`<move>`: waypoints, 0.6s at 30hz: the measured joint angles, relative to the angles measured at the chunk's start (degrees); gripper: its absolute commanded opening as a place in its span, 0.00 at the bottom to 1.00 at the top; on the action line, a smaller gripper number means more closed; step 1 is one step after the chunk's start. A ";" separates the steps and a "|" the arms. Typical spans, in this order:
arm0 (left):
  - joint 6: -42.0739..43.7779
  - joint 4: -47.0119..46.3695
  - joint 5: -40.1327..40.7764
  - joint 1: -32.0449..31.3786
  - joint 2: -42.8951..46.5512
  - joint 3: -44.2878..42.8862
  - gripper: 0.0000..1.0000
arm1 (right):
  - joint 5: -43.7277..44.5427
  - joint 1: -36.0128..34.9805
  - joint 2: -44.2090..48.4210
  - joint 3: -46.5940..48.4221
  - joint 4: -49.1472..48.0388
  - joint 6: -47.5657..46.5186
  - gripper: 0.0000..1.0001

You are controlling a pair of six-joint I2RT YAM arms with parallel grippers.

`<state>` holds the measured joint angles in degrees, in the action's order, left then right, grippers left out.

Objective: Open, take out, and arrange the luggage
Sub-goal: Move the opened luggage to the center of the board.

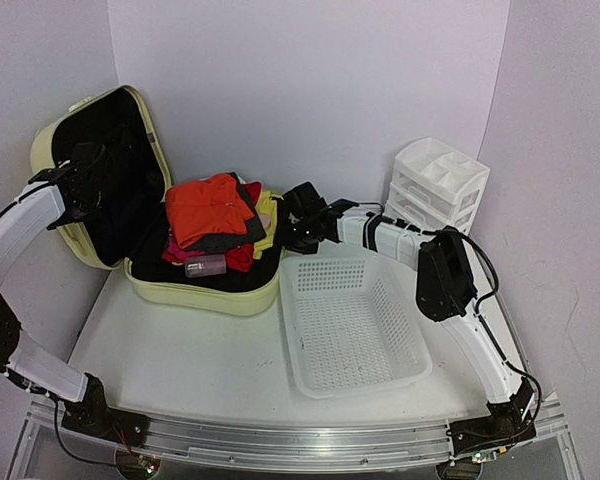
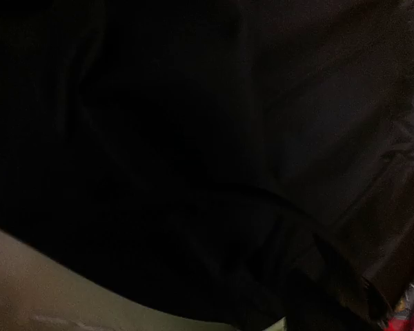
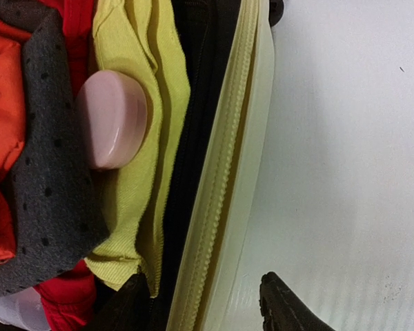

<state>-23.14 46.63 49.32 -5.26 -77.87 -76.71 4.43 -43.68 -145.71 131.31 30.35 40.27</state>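
Here the right tool (image 3: 205, 314) stands apart astride the luggage (image 1: 205, 293) rim; left tool (image 1: 88, 178) at the lid: cannot tell.

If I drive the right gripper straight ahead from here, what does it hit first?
Most likely the zippered rim of the luggage, which the right gripper straddles with open fingers. The yellow garment lies just inside. Depth is unclear.

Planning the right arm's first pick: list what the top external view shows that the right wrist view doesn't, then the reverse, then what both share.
Top only: white mesh plastic basket, white plastic drawer organizer, left gripper at the raised lid. Wrist only: the rim's zipper teeth. Both: smooth pink rounded case among the clothes, pale yellow-green hard-shell suitcase, orange clothing, open right gripper.
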 measured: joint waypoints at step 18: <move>-5.14 -1.05 5.60 0.11 4.87 4.24 0.00 | 0.35 -0.46 1.64 -3.19 0.13 0.02 0.16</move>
<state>-28.27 45.58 54.92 -5.15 -72.99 -72.47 4.78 -44.14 -144.07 128.11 30.48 40.29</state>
